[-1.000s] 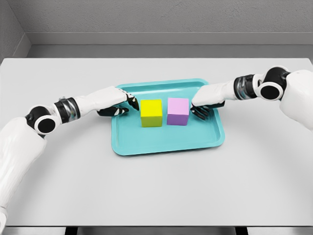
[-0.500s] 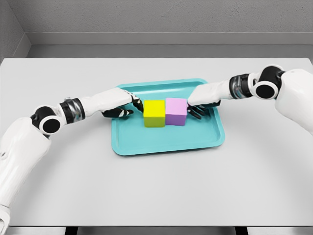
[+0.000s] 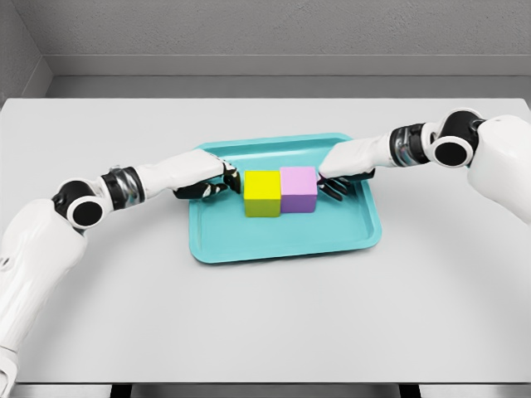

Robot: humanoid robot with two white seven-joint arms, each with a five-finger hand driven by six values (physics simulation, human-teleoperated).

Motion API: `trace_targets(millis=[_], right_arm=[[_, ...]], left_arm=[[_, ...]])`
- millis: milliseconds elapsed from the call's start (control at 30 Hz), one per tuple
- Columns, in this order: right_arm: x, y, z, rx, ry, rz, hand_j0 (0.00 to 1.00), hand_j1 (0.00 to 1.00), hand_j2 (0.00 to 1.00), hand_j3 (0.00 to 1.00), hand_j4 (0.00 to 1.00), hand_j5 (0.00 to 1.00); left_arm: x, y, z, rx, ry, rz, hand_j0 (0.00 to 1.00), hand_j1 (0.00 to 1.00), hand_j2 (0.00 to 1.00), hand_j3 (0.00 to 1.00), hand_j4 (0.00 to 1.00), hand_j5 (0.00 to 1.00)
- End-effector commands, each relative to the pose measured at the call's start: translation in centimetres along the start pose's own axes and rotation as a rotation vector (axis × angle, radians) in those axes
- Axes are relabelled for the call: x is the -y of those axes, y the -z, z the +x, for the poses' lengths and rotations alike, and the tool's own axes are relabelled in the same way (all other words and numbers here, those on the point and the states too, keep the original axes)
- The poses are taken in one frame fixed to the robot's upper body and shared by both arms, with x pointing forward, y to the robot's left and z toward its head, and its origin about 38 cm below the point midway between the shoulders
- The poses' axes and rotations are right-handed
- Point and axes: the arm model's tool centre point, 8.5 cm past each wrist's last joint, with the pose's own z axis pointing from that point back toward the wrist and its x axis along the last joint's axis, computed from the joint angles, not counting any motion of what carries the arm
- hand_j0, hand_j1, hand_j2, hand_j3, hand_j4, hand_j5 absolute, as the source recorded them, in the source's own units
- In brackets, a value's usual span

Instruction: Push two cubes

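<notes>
Inside teal tray (image 3: 282, 245), yellow cube (image 3: 262, 193) touching pink cube (image 3: 299, 189), left hand (image 3: 217, 180), right hand (image 3: 336, 181) fingers loose, grasping nothing

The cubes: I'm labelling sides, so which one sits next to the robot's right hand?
The pink cube, on the tray; the right hand is at its outer side. The yellow cube lies by the left hand.

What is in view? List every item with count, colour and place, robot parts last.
Yellow cube: one, yellow, on the tray, touching the pink cube's left side.
Pink cube: one, pink, on the tray, right of the yellow one.
Tray: one, teal, middle of the table.
Table: one, light grey, under everything.
Left hand: one, white with black fingers, at the yellow cube's left side.
Right hand: one, same colours, at the pink cube's right side.
</notes>
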Motion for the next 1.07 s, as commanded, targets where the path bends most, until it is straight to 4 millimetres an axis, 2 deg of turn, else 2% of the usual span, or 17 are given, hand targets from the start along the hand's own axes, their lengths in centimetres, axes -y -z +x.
trace_targets(millis=[0,167,267,333,433,533,600,633,667,700,733,767,800,833,867,1033], right_arm=[[-0.1,-0.2,-0.2,-0.005,0.009,-0.002,0.15,0.15,0.15,0.15,0.15,0.15],[-0.2,-0.5,-0.6,-0.016,0.013,0.000,0.15,0.15,0.15,0.15,0.15,0.15],[0.1,-1.7,-1.3,-0.040,0.009,-0.005,0.15,0.15,0.15,0.15,0.15,0.15],[0.8,-4.0,-2.4,-0.083,-0.004,-0.019,0.15,0.15,0.15,0.15,0.15,0.15],[2.5,-7.5,-4.0,-0.149,-0.023,-0.048,0.16,0.16,0.16,0.16,0.16,0.16],[1.9,-10.9,-5.6,-0.217,-0.004,-0.060,0.16,0.16,0.16,0.16,0.16,0.16],[0.3,-13.9,-7.0,-0.277,0.027,-0.059,0.20,0.20,0.20,0.20,0.20,0.20],[-0.6,-15.0,-7.5,-0.301,0.044,-0.048,0.30,0.30,0.30,0.30,0.30,0.30],[-1.3,-15.9,-7.9,-0.322,0.054,-0.040,0.58,0.58,0.58,0.58,0.58,0.58],[-1.8,-16.7,-8.2,-0.340,0.058,-0.032,0.81,0.81,0.81,0.81,0.81,0.81],[-1.7,-16.6,-8.1,-0.338,0.057,-0.033,1.00,1.00,1.00,1.00,1.00,1.00],[-1.8,-16.5,-8.1,-0.336,0.057,-0.032,1.00,1.00,1.00,1.00,1.00,1.00],[-1.8,-16.6,-8.1,-0.338,0.058,-0.032,1.00,1.00,1.00,1.00,1.00,1.00],[-1.8,-16.6,-8.1,-0.337,0.057,-0.032,1.00,1.00,1.00,1.00,1.00,1.00],[-1.8,-16.6,-8.1,-0.337,0.057,-0.032,1.00,1.00,1.00,1.00,1.00,1.00],[-1.8,-16.2,-7.9,-0.327,0.054,-0.031,1.00,1.00,1.00,1.00,1.00,1.00]], left_arm=[[-0.1,-0.2,-0.1,-0.003,-0.005,0.006,0.33,0.33,0.33,0.33,0.33,0.33],[-0.4,-0.4,-0.2,0.003,-0.024,0.024,0.33,0.33,0.33,0.33,0.33,0.33],[-1.4,-0.8,0.4,0.035,-0.036,0.061,0.33,0.33,0.33,0.33,0.33,0.33],[-3.0,-3.0,0.2,0.036,-0.007,0.084,0.33,0.33,0.33,0.33,0.33,0.33],[-4.3,-4.6,0.5,0.050,0.013,0.105,0.33,0.33,0.33,0.33,0.33,0.33],[-4.7,-5.3,1.1,0.065,0.035,0.108,0.33,0.33,0.33,0.33,0.33,0.33],[-4.4,-8.1,1.0,0.054,0.043,0.088,0.33,0.33,0.33,0.33,0.33,0.33],[-5.0,-10.0,0.1,0.017,0.051,0.097,0.33,0.33,0.33,0.33,0.33,0.33],[-4.7,-11.9,-0.5,-0.015,0.038,0.106,0.33,0.33,0.33,0.33,0.33,0.33],[-4.9,-14.2,-1.4,-0.057,0.034,0.110,0.40,0.40,0.40,0.40,0.40,0.40],[-5.4,-15.1,-1.8,-0.077,0.041,0.116,0.56,0.56,0.56,0.56,0.56,0.56],[-4.9,-15.5,-2.2,-0.090,0.028,0.117,0.93,0.93,0.93,0.93,0.93,0.93],[-5.0,-17.0,-2.9,-0.130,0.025,0.127,1.00,1.00,1.00,1.00,1.00,1.00],[-4.1,-19.4,-4.0,-0.192,0.015,0.102,1.00,1.00,1.00,1.00,1.00,1.00],[-3.9,-19.9,-4.4,-0.209,0.006,0.097,1.00,1.00,1.00,1.00,1.00,1.00],[-3.1,-18.6,-4.1,-0.184,-0.016,0.109,1.00,1.00,1.00,1.00,1.00,1.00]])
